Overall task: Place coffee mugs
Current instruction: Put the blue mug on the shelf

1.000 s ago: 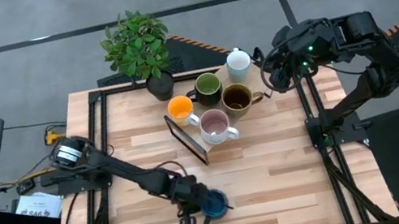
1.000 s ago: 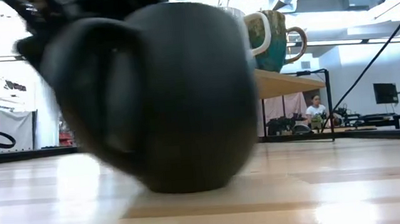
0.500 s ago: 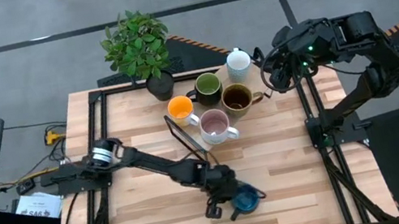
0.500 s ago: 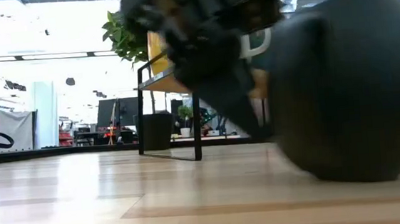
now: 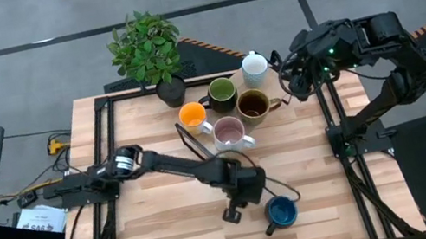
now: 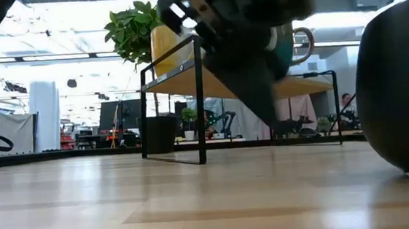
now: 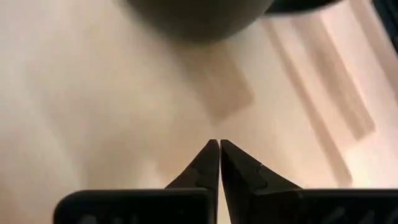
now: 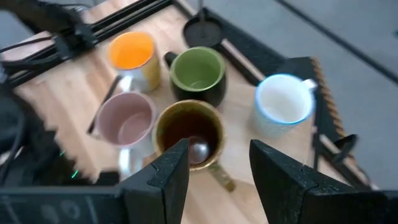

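The dark blue mug [image 5: 281, 210] stands upright on the table near its near edge, with its handle [image 5: 269, 229] toward the near left. In the low view it fills the right edge [image 6: 404, 91]. My left gripper [image 5: 260, 197] is shut just to its far left. In the left wrist view the shut fingertips [image 7: 219, 149] point at the mug [image 7: 199, 12] with bare table between them. The orange [image 5: 192, 116], green [image 5: 221, 92], white [image 5: 254, 65], brown [image 5: 252, 105] and pink [image 5: 231, 134] mugs stand together at the far middle. My right gripper [image 8: 219, 168] is open above them.
The mug group stands on a low wooden shelf with dark metal legs [image 6: 171, 110]. A potted green plant [image 5: 146, 48] stands at the far edge, left of the shelf. Bare table lies left of my left arm and to the right of the blue mug.
My left gripper has swept toward the table's right edge along the near side, and the blue mug has slid right in front of it, staying upright. In the low view the mug has crossed from the middle to the right edge.
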Robot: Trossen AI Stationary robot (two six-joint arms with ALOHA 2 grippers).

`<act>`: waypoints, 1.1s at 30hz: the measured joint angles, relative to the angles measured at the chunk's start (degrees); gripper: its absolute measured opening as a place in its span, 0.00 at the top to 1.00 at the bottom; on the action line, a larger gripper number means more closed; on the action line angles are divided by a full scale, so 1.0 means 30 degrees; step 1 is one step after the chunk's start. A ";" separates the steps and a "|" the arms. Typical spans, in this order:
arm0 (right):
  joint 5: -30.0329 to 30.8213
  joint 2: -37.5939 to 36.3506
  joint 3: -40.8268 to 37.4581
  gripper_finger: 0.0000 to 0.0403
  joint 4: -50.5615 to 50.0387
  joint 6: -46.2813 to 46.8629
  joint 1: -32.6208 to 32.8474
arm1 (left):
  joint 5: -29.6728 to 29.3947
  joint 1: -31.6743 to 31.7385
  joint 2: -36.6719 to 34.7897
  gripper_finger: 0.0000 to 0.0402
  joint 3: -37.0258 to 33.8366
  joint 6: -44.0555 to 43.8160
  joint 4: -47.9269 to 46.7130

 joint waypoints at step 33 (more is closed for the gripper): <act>-0.8198 -0.3869 -1.5065 0.53 0.6234 1.5386 1.0506 | -1.1647 -0.0233 -2.3710 1.00 -1.4637 -1.0021 0.0206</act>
